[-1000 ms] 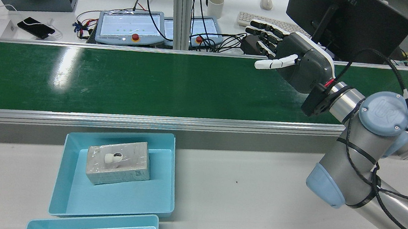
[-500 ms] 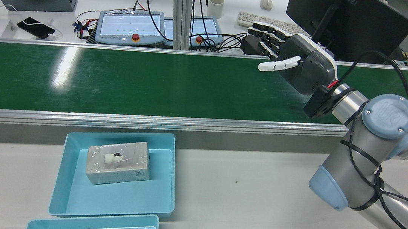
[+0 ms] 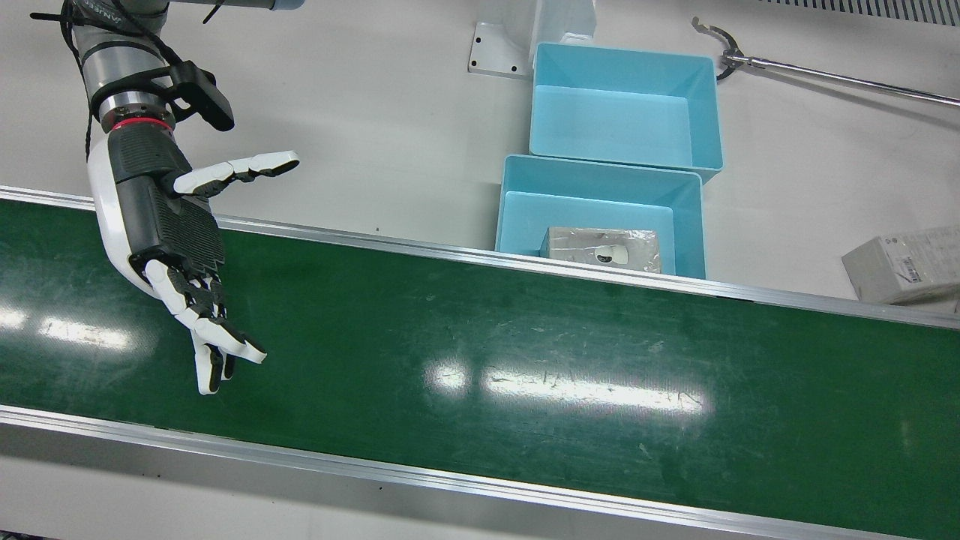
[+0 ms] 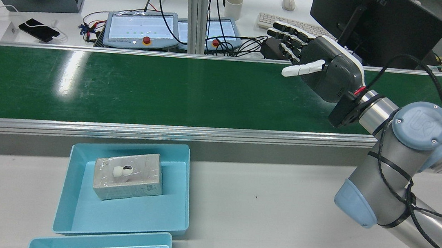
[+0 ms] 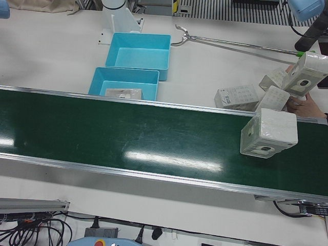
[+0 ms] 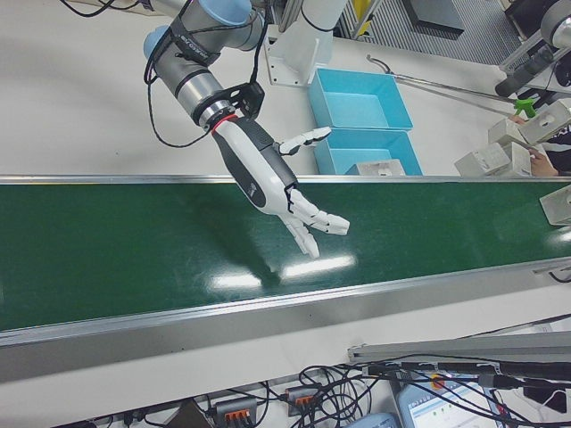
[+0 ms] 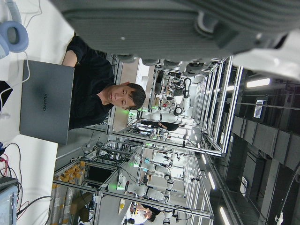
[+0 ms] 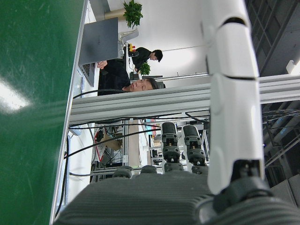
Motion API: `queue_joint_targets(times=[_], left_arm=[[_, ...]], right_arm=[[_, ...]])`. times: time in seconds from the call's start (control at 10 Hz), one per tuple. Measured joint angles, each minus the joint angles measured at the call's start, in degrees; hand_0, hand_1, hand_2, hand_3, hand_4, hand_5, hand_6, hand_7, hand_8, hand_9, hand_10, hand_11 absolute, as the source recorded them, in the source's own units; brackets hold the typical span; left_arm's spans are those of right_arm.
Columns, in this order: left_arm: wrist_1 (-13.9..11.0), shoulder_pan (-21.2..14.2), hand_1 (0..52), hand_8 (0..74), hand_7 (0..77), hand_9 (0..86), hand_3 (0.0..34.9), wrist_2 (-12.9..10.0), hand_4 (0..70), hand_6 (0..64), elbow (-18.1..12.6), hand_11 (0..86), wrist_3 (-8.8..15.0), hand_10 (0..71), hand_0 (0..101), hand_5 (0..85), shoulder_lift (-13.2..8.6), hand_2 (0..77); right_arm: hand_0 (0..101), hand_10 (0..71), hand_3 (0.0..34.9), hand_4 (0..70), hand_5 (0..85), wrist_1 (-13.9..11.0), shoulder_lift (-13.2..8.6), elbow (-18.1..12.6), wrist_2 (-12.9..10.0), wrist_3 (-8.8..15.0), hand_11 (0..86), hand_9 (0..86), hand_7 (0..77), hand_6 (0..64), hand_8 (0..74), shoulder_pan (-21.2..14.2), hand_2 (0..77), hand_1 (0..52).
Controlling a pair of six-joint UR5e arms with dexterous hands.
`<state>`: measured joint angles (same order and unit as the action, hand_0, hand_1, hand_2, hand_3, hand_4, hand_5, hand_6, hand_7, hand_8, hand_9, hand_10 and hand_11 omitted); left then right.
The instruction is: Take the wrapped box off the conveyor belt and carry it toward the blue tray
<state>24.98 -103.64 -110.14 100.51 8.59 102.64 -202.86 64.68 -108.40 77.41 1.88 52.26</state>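
Observation:
A wrapped box (image 5: 269, 132) lies on the green conveyor belt (image 4: 146, 87), at the right end of the left-front view; its edge also shows in the right-front view (image 6: 558, 205). My right hand (image 4: 317, 64) is open and empty, held above the belt with fingers spread, far from that box; it also shows in the front view (image 3: 176, 240) and the right-front view (image 6: 268, 178). Another wrapped box (image 4: 128, 175) lies inside the blue tray (image 4: 72, 207) beside the belt. Of my left hand (image 7: 164, 28) only the palm shows, in its own view.
A second blue tray (image 3: 622, 127) stands behind the first. Several wrapped boxes (image 5: 236, 97) lie on the table past the belt, where a person's hand holds one (image 5: 307, 72). A long grabber rod (image 3: 825, 75) lies on the table. Desks with laptop and monitor stand beyond the belt.
My right hand has stayed in place, still open. The boxed tray has not moved.

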Motion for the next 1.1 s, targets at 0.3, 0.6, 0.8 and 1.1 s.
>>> queue_joint_targets(times=[0.3, 0.6, 0.8, 1.1], left_arm=[[0.0, 0.0, 0.0, 0.5, 0.5, 0.0, 0.0, 0.0, 0.0, 0.0, 0.0, 0.0, 0.0, 0.0, 0, 0.5, 0.0, 1.1], [0.0, 0.0, 0.0, 0.5, 0.5, 0.0, 0.0, 0.0, 0.0, 0.0, 0.0, 0.0, 0.0, 0.5, 0, 0.5, 0.0, 1.1], [0.0, 0.0, 0.0, 0.5, 0.5, 0.0, 0.0, 0.0, 0.0, 0.0, 0.0, 0.0, 0.0, 0.5, 0, 0.5, 0.0, 1.1], [0.0, 0.0, 0.0, 0.5, 0.5, 0.5, 0.0, 0.0, 0.0, 0.0, 0.0, 0.0, 0.0, 0.0, 0, 1.1, 0.0, 1.1]], right_arm=[[50, 0.0, 1.9, 12.0, 15.8, 0.2, 0.0, 0.0, -0.1, -0.3, 2.2, 2.2, 15.8, 4.4, 0.0, 0.0, 10.4, 15.3], [50, 0.0, 1.9, 13.1, 16.4, 0.3, -0.1, 0.0, -0.1, -1.2, 2.2, 2.2, 15.8, 4.4, 0.0, 0.0, 12.5, 19.1], [50, 0.0, 2.0, 13.1, 16.4, 0.3, -0.3, 0.2, -0.1, -1.8, 2.2, 2.2, 16.9, 5.5, 0.0, 0.2, 12.5, 18.0], [50, 0.0, 3.5, 15.3, 18.0, 0.3, -0.4, 0.2, -0.1, -2.3, 2.2, 2.2, 19.1, 7.1, 0.0, 0.7, 13.1, 18.0]])
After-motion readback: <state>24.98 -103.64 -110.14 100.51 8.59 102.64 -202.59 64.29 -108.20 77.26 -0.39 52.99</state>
